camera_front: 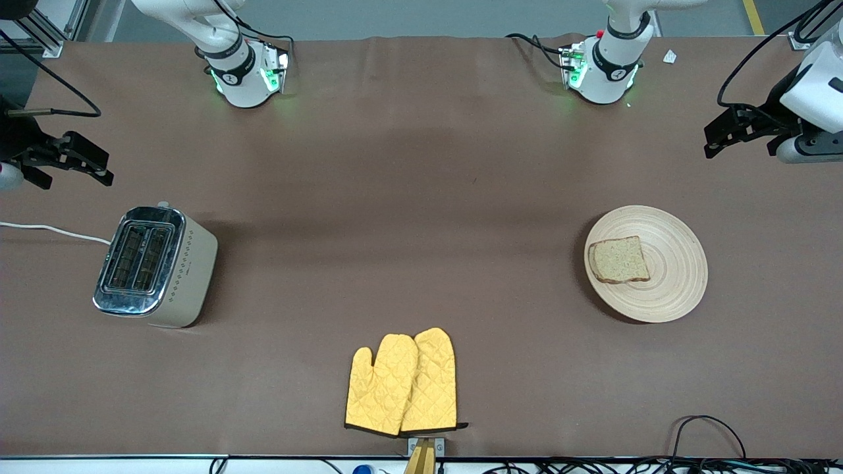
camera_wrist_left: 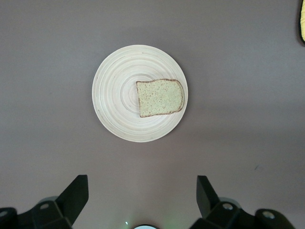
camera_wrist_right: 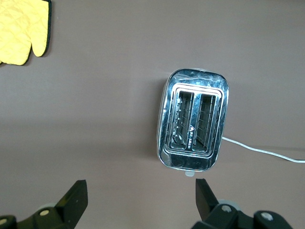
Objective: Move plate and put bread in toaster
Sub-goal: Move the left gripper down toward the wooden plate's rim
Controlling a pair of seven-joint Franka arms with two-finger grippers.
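The pale wooden plate (camera_front: 673,280) (camera_wrist_left: 118,95) lies toward the left arm's end of the table. The slice of bread (camera_front: 619,260) (camera_wrist_left: 160,97) lies flat on it, off-centre. The cream toaster (camera_front: 158,266) (camera_wrist_right: 193,126) stands toward the right arm's end, both chrome-rimmed slots empty. My left gripper (camera_front: 711,139) (camera_wrist_left: 142,183) hangs open over bare cloth beside the plate and holds nothing. My right gripper (camera_front: 105,168) (camera_wrist_right: 140,186) hangs open over bare cloth beside the toaster, also holding nothing.
Two yellow quilted oven mitts (camera_front: 403,382) (camera_wrist_right: 19,31) lie at the table's middle, nearer to the front camera than the plate and toaster. The toaster's white cord (camera_front: 46,229) (camera_wrist_right: 262,150) trails off the right arm's end. Brown cloth covers the table.
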